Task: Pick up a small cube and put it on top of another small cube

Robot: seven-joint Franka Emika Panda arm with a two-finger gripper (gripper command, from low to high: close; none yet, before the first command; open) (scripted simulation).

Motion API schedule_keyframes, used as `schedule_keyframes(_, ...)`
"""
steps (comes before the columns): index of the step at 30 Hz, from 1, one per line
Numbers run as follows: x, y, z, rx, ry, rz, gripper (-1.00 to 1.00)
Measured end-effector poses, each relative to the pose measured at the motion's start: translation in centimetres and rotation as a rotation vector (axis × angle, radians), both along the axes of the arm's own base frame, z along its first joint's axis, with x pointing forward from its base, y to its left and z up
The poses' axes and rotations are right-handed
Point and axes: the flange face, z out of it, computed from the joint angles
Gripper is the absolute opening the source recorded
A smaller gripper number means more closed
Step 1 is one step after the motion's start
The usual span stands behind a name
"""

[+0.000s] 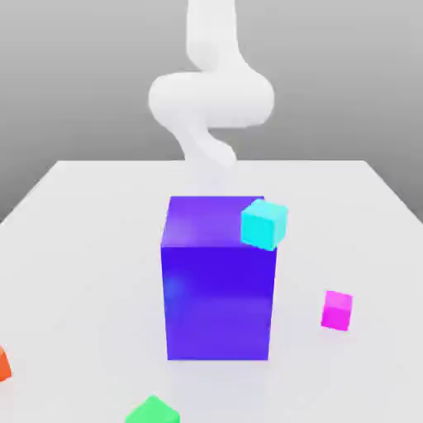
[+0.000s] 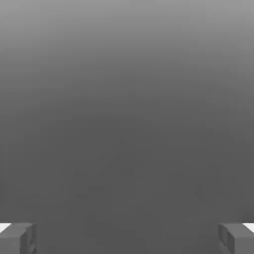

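- Gripper [image 2: 127,238] hanging spread wide, pinching nothing.
- Cyan cube [image 1: 264,224] sitting at purple block's [image 1: 218,306] top edge, toward exterior view's right.
- Magenta cube [image 1: 337,311] resting on table [image 1: 83,248], apart.
- Likely handling light, rigid, smooth; pinching opposite flat faces.

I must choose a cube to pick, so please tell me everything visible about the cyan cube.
The cyan cube is small, plain and matte-looking, with a lighter top face. In the exterior view it appears at the upper right corner of the tall blue block, turned slightly. It rests on the block, not behind it.
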Motion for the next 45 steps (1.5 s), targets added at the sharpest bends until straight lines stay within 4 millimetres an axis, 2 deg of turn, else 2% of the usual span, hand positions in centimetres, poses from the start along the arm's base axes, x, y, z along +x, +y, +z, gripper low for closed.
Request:
schedule_keyframes(2,2.3,2.7,-4.9,-0.039,0.071,0.105,0.0)
schedule_keyframes(4,3.7,5.5,-9.9,-0.078,0.137,0.209,0.0)
schedule_keyframes(6,4.3,8.2,-14.9,-0.119,0.201,0.312,0.0)
schedule_keyframes(9,3.9,12.3,-22.4,-0.183,0.294,0.471,0.0)
schedule_keyframes(13,0.8,16.8,-32.2,-0.275,0.415,0.69,0.0)
schedule_keyframes(17,-4.3,19.5,-40.9,-0.371,0.527,0.903,0.0)
schedule_keyframes(18,-6.2,20.4,-42.9,-0.401,0.552,0.971,0.0)
schedule_keyframes(20,-8.7,20.6,-46.2,-0.44,0.595,1.055,0.0)
schedule_keyframes(22,-9.1,20.4,-48.4,-0.447,0.609,1.068,0.0)
schedule_keyframes(26,-9.3,20.4,-52.1,-0.448,0.613,1.073,0.0)
schedule_keyframes(27,-9.3,20.3,-53.0,-0.448,0.614,1.074,-1.0)
schedule_keyframes(34,-9.4,20.3,-53.2,-0.449,0.614,1.074,-1.0)
schedule_keyframes(41,-9.3,20.4,-47.5,-0.448,0.612,1.072,-1.0)
schedule_keyframes(43,-6.3,19.5,-46.0,-0.405,0.603,0.994,-1.0)
schedule_keyframes(45,-2.3,17.2,-45.0,-0.354,0.612,0.883,-1.0)
